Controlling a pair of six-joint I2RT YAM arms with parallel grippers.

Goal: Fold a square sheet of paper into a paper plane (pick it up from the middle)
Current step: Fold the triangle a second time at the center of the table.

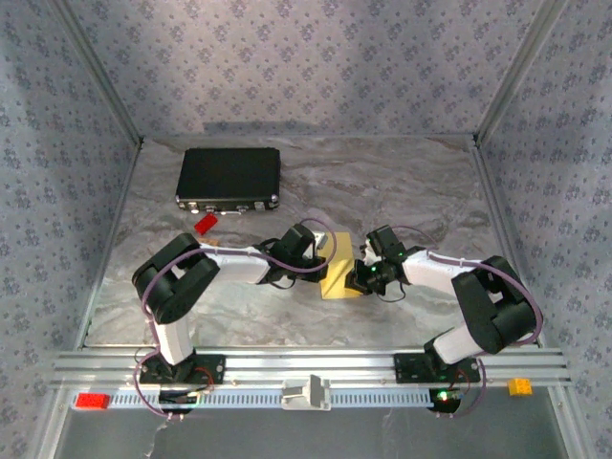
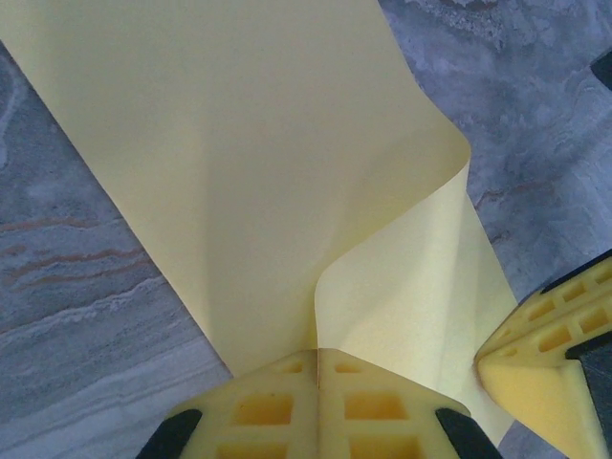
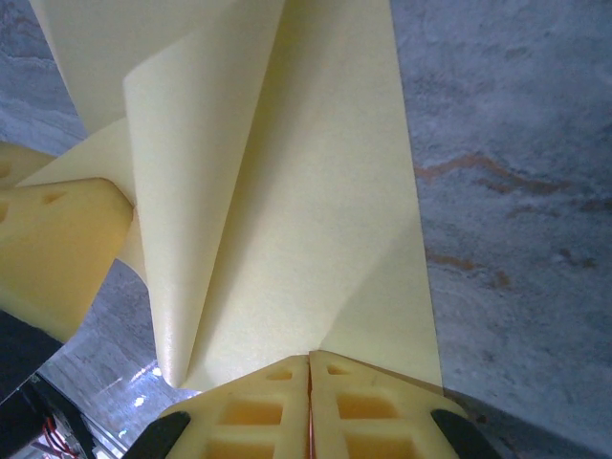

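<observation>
The square sheet of paper [image 1: 340, 281] is pale yellow and lies between my two grippers at the middle of the table, bent into a soft curl. In the left wrist view the sheet [image 2: 268, 163] rises from my left gripper [image 2: 318, 356], whose jaws are pressed shut on its edge. My right gripper [image 3: 309, 360] is likewise shut on the sheet [image 3: 306, 220], pinching another edge. From above, the left gripper [image 1: 327, 255] and right gripper [image 1: 354, 277] face each other closely across the paper. The paper plane is out of view.
A black rectangular case [image 1: 228, 179] lies at the back left, with a small red brick [image 1: 205, 223] just in front of it. The near rail carries a red block [image 1: 92, 401] and an orange block [image 1: 519, 386]. Patterned walls close in the table.
</observation>
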